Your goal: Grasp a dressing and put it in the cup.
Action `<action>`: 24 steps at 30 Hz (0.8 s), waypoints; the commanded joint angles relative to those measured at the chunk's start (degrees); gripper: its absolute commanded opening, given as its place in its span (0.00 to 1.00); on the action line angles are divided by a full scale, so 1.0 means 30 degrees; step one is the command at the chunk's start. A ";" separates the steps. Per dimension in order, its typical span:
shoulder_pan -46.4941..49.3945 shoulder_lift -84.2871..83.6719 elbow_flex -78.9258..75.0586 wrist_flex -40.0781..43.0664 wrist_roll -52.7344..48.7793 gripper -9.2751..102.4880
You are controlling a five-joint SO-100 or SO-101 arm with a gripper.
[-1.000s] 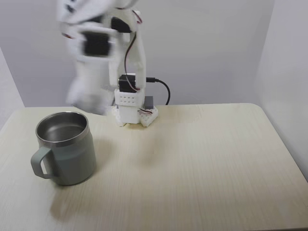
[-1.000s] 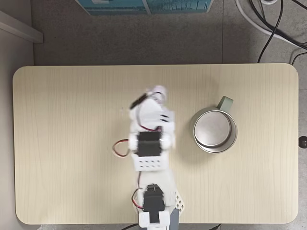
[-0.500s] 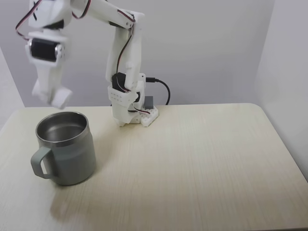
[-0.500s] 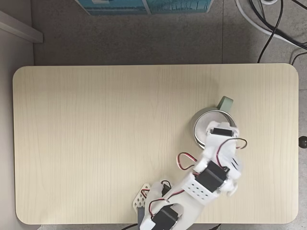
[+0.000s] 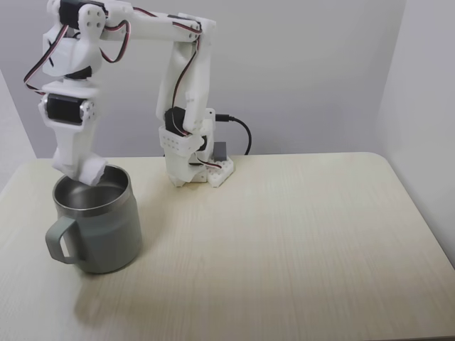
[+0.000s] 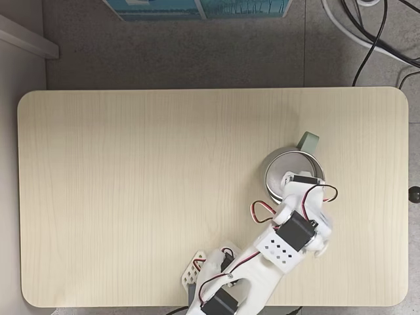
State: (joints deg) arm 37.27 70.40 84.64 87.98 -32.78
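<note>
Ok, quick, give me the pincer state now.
Pincer: at the cup's rim, tips over the opening; open or shut, and whether it holds anything, cannot be told.

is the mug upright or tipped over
Upright: the mug stands on its base on the table, rim up, the gripper at its mouth.

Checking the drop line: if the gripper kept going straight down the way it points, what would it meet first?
Most likely the shiny inside of the cup. The gripper points down at the cup's mouth, level with the far rim; it might clip that rim, depth is unclear.
</note>
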 commanded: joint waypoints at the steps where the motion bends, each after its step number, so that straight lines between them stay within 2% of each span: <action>1: 0.0146 -0.0527 0.0117 -0.0176 -0.0264 0.27; 4: 0.0059 -0.0557 0.0205 -0.0146 -0.0293 0.29; 24: 0.1113 -0.1992 0.0146 -0.0322 -0.0732 0.29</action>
State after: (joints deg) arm 39.90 66.71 84.81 87.63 -34.54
